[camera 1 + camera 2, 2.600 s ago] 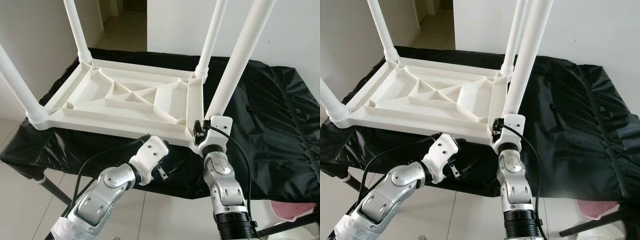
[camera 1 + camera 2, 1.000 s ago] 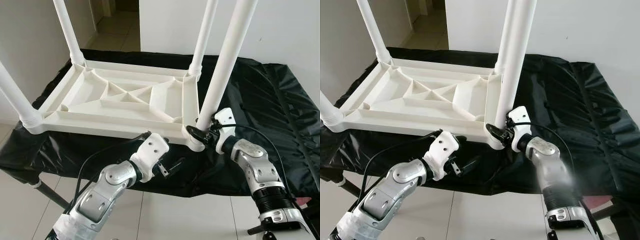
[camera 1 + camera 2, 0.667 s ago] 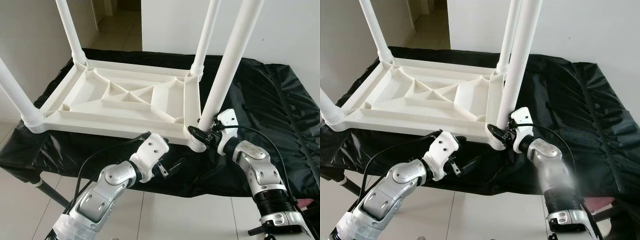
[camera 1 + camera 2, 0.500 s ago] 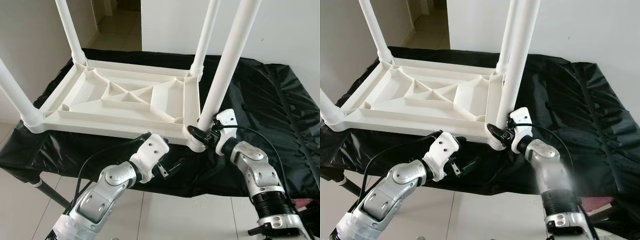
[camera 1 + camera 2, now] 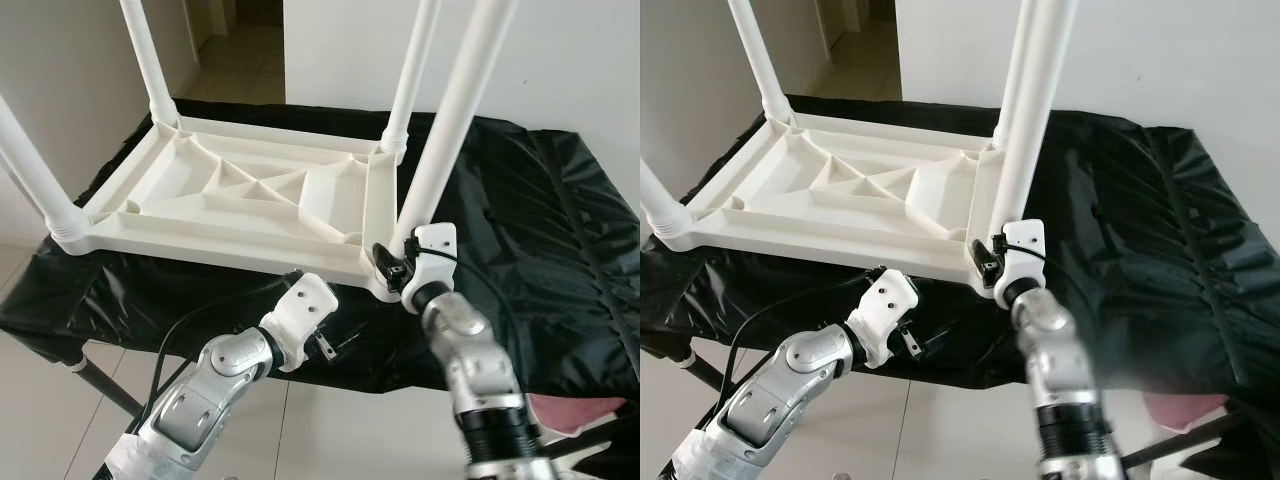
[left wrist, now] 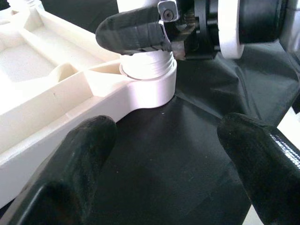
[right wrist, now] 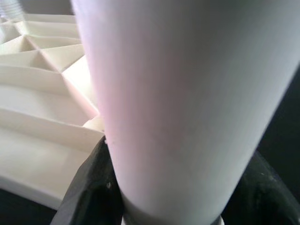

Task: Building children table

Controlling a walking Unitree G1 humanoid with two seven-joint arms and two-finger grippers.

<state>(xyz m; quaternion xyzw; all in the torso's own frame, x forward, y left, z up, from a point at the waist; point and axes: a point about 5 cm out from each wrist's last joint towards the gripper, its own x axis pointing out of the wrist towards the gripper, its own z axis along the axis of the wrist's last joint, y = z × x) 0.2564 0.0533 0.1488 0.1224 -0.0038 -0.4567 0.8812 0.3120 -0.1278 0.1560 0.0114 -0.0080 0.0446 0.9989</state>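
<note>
Children table: you have the white plastic children table (image 5: 250,200) lying upside down on the surface (image 5: 520,220), its ribbed underside facing up and its four legs pointing upward.
Surface: it is draped in a black cloth, and the table sits toward the robot's left part of it, with the near rim just at the front edge.
Near right leg: the near right leg (image 5: 445,130) rises from the corner socket (image 6: 150,82) closest to your right arm; it leans slightly toward the right as it goes up.
Right gripper: your right gripper (image 5: 392,262) is at the base of that leg, just above the socket, with its fingers (image 6: 133,33) clasped around the leg. In the right wrist view the leg (image 7: 173,108) runs straight between the two black fingers, which press on either side.
Left gripper: your left gripper (image 5: 338,342) hangs below and in front of the table's near rim, near the same corner but apart from it. Its fingers (image 6: 79,164) are spread wide with nothing between them, and the left wrist view looks past them to the socket and black cloth.
Other legs: the far right leg (image 5: 405,85), far left leg (image 5: 150,65) and near left leg (image 5: 35,170) each stand in their own corner.
Floor: pale tiles (image 5: 40,400) show under the front edge.
</note>
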